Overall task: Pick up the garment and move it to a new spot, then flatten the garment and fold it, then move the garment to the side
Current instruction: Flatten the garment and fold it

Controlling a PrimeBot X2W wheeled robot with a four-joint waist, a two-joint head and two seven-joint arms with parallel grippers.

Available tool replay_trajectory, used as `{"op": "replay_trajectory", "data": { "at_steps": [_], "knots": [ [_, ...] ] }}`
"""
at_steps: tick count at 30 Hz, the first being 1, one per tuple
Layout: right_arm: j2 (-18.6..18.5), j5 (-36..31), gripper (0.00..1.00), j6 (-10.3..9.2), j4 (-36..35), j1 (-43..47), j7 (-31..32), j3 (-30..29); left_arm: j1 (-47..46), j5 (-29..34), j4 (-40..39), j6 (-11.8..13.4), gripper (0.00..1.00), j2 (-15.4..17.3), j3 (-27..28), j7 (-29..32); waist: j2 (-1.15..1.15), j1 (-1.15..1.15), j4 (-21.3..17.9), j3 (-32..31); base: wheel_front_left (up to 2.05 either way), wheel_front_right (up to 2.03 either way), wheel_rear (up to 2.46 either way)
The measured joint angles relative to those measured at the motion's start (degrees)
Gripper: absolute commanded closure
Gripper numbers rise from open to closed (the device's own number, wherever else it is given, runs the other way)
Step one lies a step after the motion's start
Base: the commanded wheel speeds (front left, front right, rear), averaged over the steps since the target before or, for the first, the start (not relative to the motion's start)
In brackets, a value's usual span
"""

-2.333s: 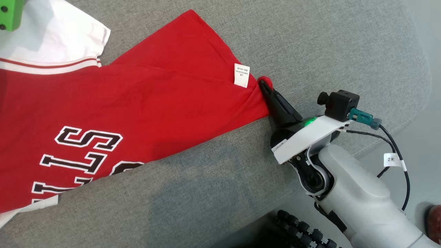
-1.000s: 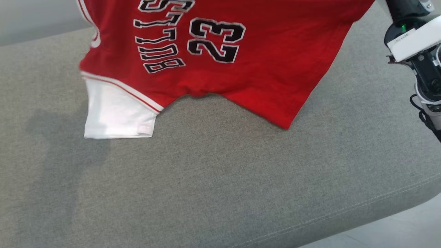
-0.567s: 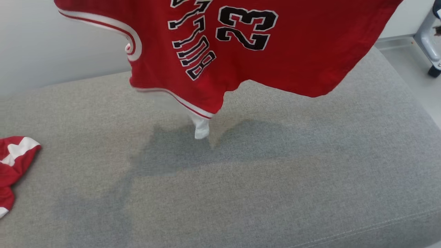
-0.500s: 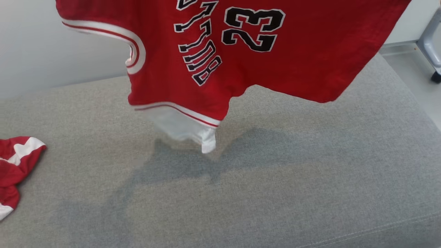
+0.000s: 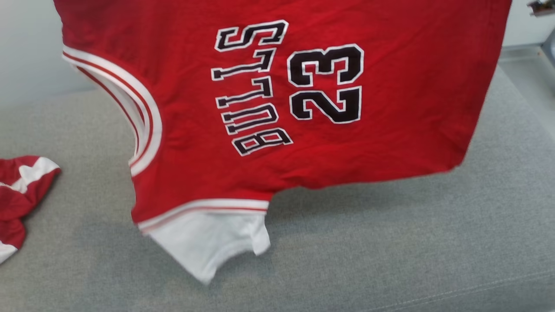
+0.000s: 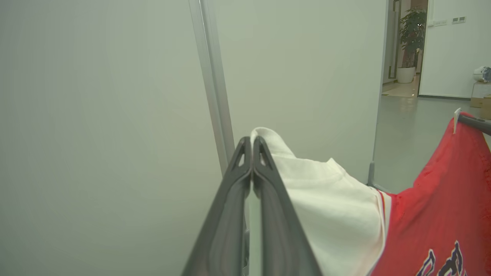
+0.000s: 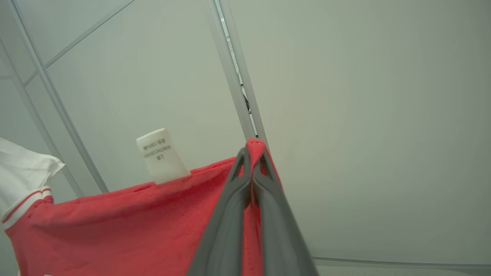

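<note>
The garment [image 5: 390,108] is a red jersey with black "BULLS 23" lettering, and it hangs spread in the air above the grey cushion [image 5: 390,251]. Its lower white sleeve [image 5: 208,242] dangles just over the cushion. In the left wrist view my left gripper [image 6: 252,143] is shut on the other white sleeve [image 6: 330,199], beside the red body [image 6: 441,199]. My right gripper [image 7: 252,153] is shut on a red hem corner [image 7: 115,222], near a white care label [image 7: 161,155].
A second red and white cloth [image 5: 21,190] lies bunched at the cushion's left edge. A pale wall [image 5: 26,65] runs behind the cushion, with floor [image 5: 533,86] to its right. A doorway with a potted plant [image 6: 410,42] is far off.
The jersey went from lying on the cushion to hanging between both grippers. In the last half second it has come lower and spread wider, the white sleeve unfurling. The head camera also shifted.
</note>
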Motion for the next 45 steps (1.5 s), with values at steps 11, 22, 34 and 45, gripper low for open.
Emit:
{"op": "replay_trajectory", "data": {
  "at_steps": [11,22,34,45],
  "knots": [
    [9.07,-15.67,1.00,-0.02,17.06,-22.41,-7.71,3.71,-15.50,19.20,14.04,0.26,1.00,-8.88,-1.74,-9.54,0.00,0.00,0.37,12.81,0.00,0.00,0.00],
    [12.88,-29.05,1.00,-0.03,26.48,-36.37,-22.53,4.93,-20.37,41.86,9.83,6.72,1.00,-13.02,19.74,-16.67,0.00,0.00,0.72,29.46,0.00,0.00,0.00],
    [11.68,-33.38,1.00,-0.02,17.74,-17.79,-22.60,-2.97,11.95,53.79,-3.57,0.47,1.00,-16.67,43.34,-16.63,0.00,0.02,3.73,40.86,0.00,0.00,0.00],
    [10.17,-30.53,1.00,-0.01,1.13,13.05,-22.60,-13.74,50.47,54.33,-22.17,0.09,1.00,-11.91,50.09,-16.63,0.00,0.00,5.10,33.68,0.00,0.00,0.00]
  ]
}}
